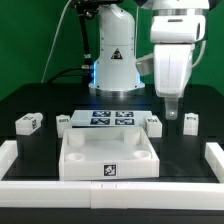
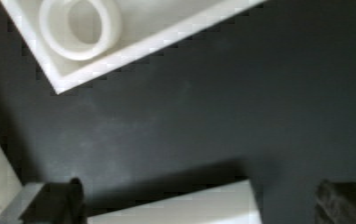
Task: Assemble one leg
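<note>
Fingers (image 1: 172,109) of the white robot arm (image 1: 170,55) hang over the black bench (image 1: 40,100) at the exterior view's right, their tips well above the surface and touching nothing. In the wrist view the two dark fingers (image 2: 50,203) stand wide apart and grip nothing. A blurred white surface shows in the gap between them and meets neither finger; I cannot tell what it is.

Four small white plastic blocky legs, each bearing a black-and-white square tag, stand in a loose row across the bench. The first leg (image 1: 27,122) is far out at the exterior view's left, and the second leg (image 1: 65,120) is just beside the left end of the marker board (image 1: 110,118). The third leg (image 1: 153,123) is just beside the board's right end, and the fourth leg (image 1: 190,122) is further right. The fingers hover between the third and fourth, over the bare bench, nearer the camera than neither in any way I can judge.

A big white square plastic tray (image 1: 85,168) with raised walls and a tag on its front wall lies in front of the marker board, apart from all four legs. One of its corners, with a round socket (image 2: 77,25), appears in the wrist view. A white raised rail (image 1: 30,185) borders the bench along the near edge and both sides.
</note>
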Available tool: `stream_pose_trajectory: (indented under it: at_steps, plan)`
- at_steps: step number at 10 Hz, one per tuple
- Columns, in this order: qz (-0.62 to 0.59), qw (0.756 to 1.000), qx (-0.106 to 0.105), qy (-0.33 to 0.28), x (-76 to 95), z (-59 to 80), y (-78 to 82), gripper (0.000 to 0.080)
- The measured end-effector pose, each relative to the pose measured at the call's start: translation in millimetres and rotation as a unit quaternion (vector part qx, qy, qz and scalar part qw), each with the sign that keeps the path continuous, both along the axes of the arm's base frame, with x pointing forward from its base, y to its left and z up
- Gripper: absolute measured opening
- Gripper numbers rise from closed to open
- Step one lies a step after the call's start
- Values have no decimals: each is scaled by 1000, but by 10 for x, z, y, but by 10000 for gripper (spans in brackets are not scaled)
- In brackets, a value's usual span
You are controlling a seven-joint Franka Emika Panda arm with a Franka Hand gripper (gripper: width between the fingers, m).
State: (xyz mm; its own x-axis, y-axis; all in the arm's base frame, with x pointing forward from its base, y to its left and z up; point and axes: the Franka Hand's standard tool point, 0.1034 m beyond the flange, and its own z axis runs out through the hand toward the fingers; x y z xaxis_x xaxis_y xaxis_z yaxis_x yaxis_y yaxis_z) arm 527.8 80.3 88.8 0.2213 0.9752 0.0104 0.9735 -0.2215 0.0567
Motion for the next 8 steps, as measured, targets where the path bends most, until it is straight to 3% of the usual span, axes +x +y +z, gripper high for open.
stream_pose_trajectory:
  at_steps: [1, 6, 8]
  plan:
    - [19, 1000, -13, 6, -27, -32, -88, 650]
    - [22, 1000, -14, 6, -32, -38, -111, 650]
    - [111, 994, -22, 16, -189, -133, -331, 650]
